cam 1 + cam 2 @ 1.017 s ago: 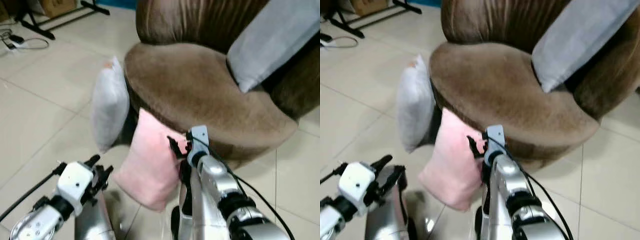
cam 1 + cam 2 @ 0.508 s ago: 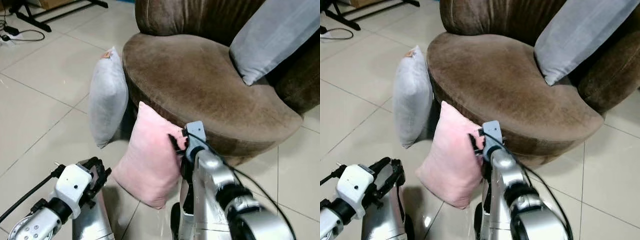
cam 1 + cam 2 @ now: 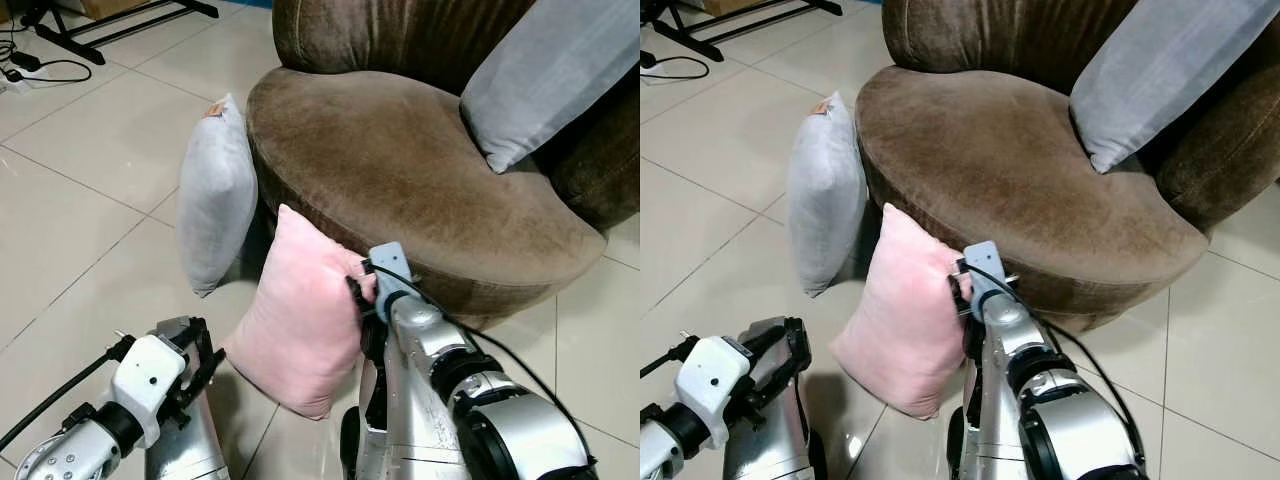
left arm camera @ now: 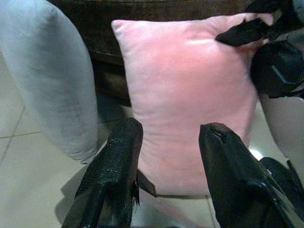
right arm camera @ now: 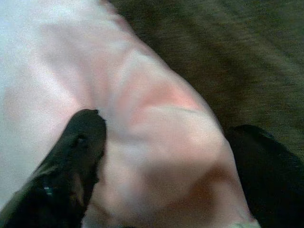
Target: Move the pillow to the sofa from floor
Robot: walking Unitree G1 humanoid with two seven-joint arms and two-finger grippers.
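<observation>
Pink pillow [image 3: 300, 310] edge sits between right claw [image 3: 360, 290] fingers.

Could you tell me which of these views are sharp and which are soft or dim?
Left and right eye views: sharp and evenly lit, with slight glare on the floor tiles. Left wrist view: clear, though the pink pillow looks washed out. Right wrist view: dim and soft, with the right gripper at the pillow's corner.

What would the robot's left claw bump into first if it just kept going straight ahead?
Most likely the pink pillow: the open left gripper points at its lower face, short of it. The grey pillow stands off to one side.
</observation>
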